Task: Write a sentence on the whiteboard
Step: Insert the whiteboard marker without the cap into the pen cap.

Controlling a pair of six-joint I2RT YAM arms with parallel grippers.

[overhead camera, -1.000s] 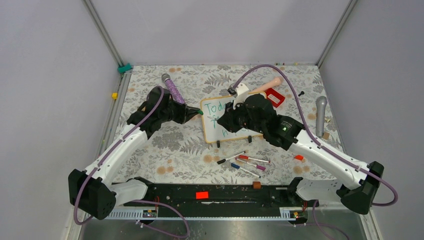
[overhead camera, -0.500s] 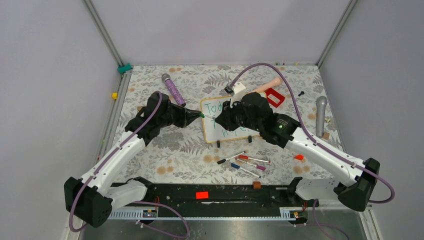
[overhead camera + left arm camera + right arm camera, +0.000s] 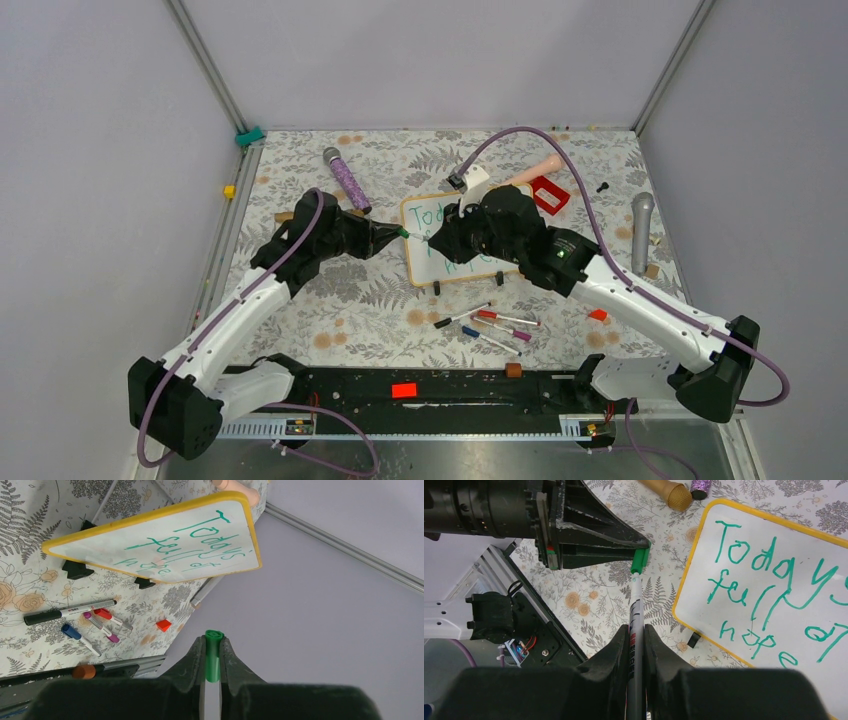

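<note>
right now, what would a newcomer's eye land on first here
The whiteboard at mid-table, with a green sentence, "Todays full of hope", in three lines. Just left of it the two arms meet: the left jaws pinch a green cap and the right jaws hold a marker, its tip right at the cap. Loose markers lie in front of the board.

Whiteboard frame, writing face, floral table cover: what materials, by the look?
Rounded tan-yellow whiteboard frame: looks like painted wood or plastic; smooth, no grain visible. White writing face: smooth wipe-clean laminate, going by crisp green marker strokes. Grey floral table cover: matte printed sheet, fabric or vinyl unclear.
</note>
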